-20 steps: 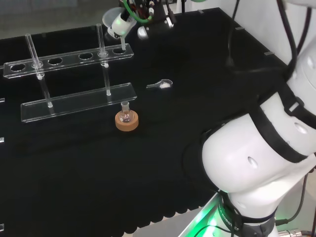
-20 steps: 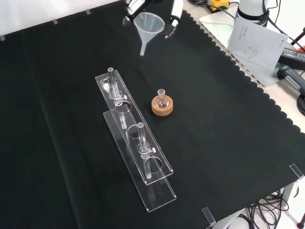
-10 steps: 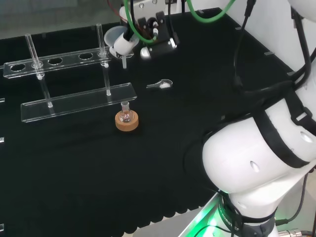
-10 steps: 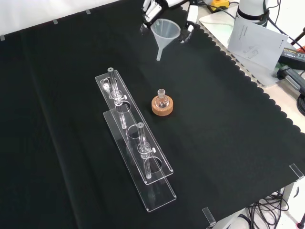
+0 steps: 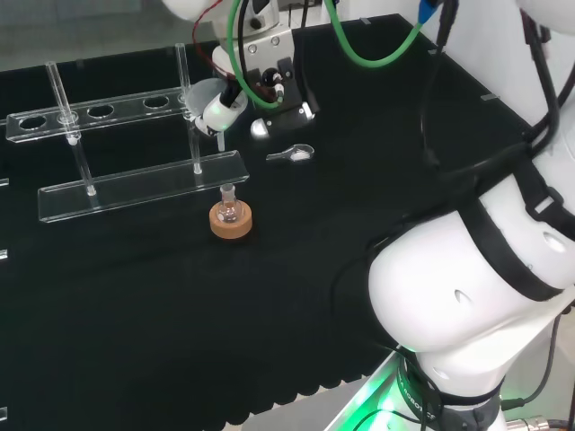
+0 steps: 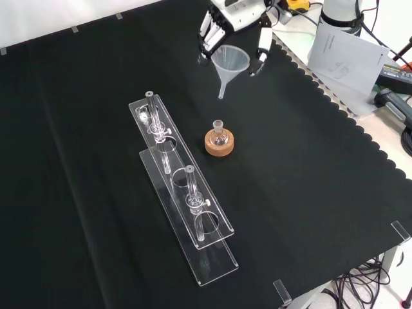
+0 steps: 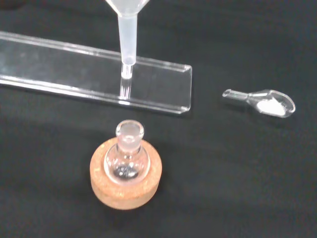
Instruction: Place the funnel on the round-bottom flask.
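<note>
Over the last second your hand [image 6: 235,16], fingers curled round the funnel [image 6: 230,62], has carried it nearer the round-bottom flask [image 6: 219,136] on its cork ring [image 6: 219,145]. In front view the funnel hangs at the flask's 12 o'clock, still apart; you have closing in and lowering left.

Hand [image 6: 237,16] at front view's top — fingers [image 6: 207,38] curled round funnel [image 6: 230,63], held upright above table; white arm links at head view's right.
</note>
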